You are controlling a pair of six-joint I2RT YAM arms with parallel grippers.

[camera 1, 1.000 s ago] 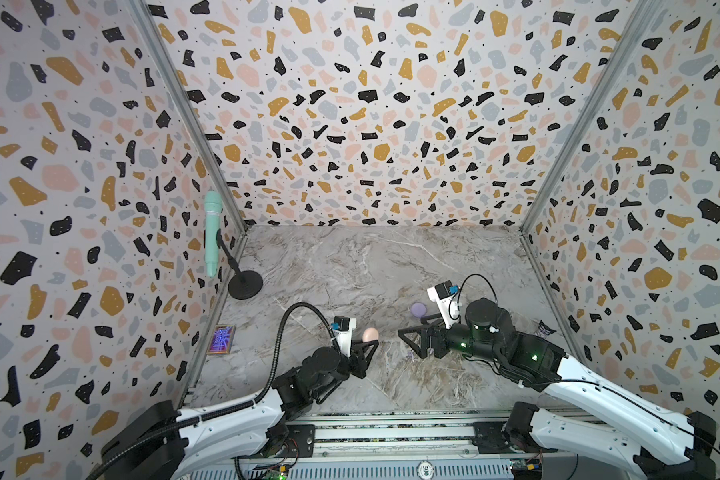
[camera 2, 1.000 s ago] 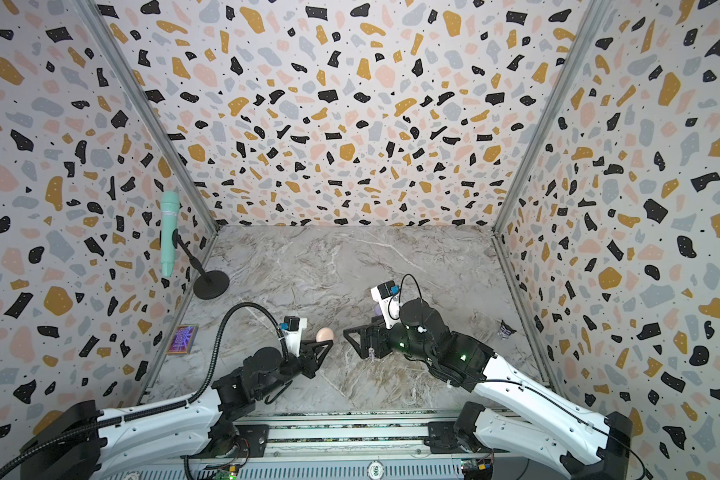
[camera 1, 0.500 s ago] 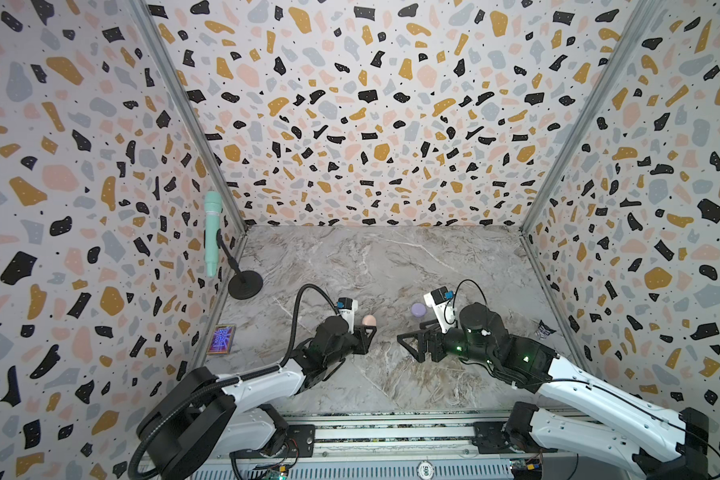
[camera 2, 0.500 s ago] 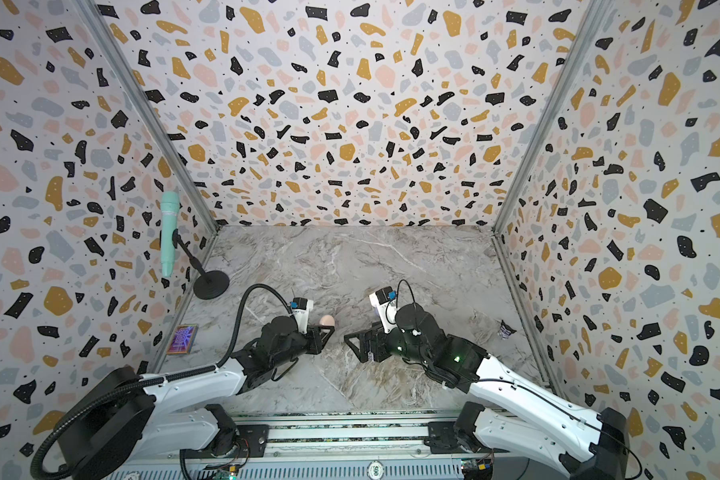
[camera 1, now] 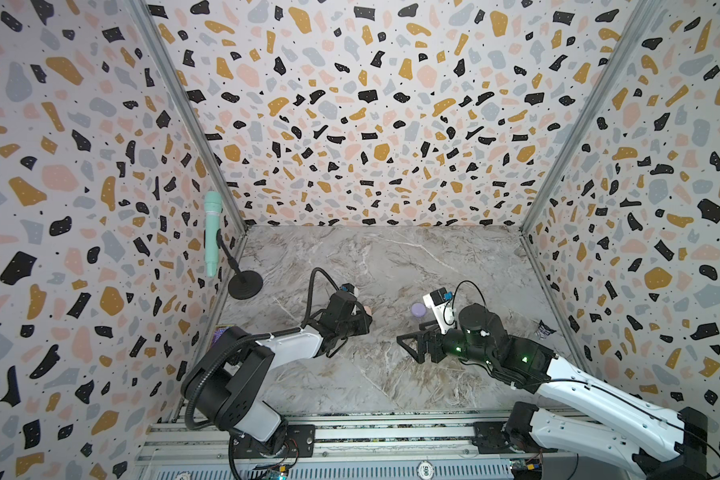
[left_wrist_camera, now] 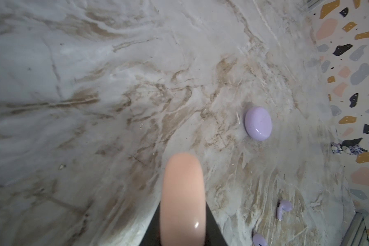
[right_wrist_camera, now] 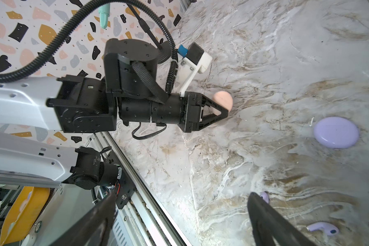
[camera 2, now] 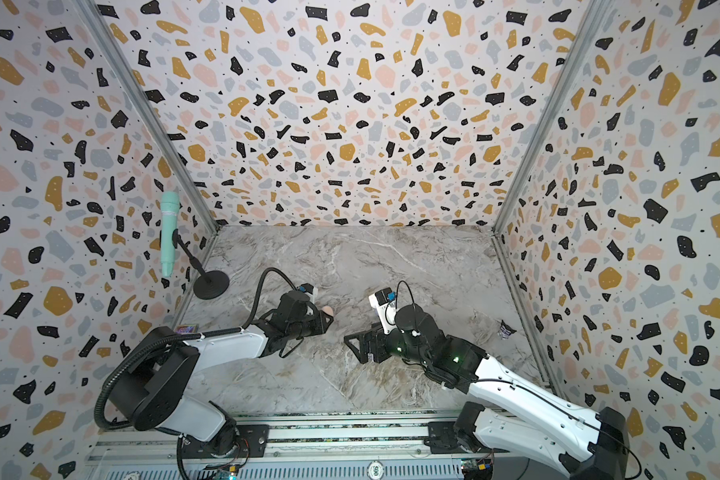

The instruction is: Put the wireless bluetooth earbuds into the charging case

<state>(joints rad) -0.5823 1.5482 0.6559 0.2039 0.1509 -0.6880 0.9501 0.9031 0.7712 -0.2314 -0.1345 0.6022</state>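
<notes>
Marble bench [camera 1: 391,257]: left hand [right_wrist_camera: 225,111] is clamping pink case [right_wrist_camera: 222,98], right hand [camera 1: 409,349] is hanging open near lavender earbud [right_wrist_camera: 323,229]; case likely needs opening next.

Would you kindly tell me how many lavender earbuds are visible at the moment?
2. Both lie on the marble table near the lavender case: one lavender earbud in the open, the other half hidden behind a finger of the right gripper. More may be hidden.

pink case [left_wrist_camera: 182,200] blurred, cut off by edge; lavender earbud [right_wrist_camera: 265,195] half hidden behind right jaws.
</notes>
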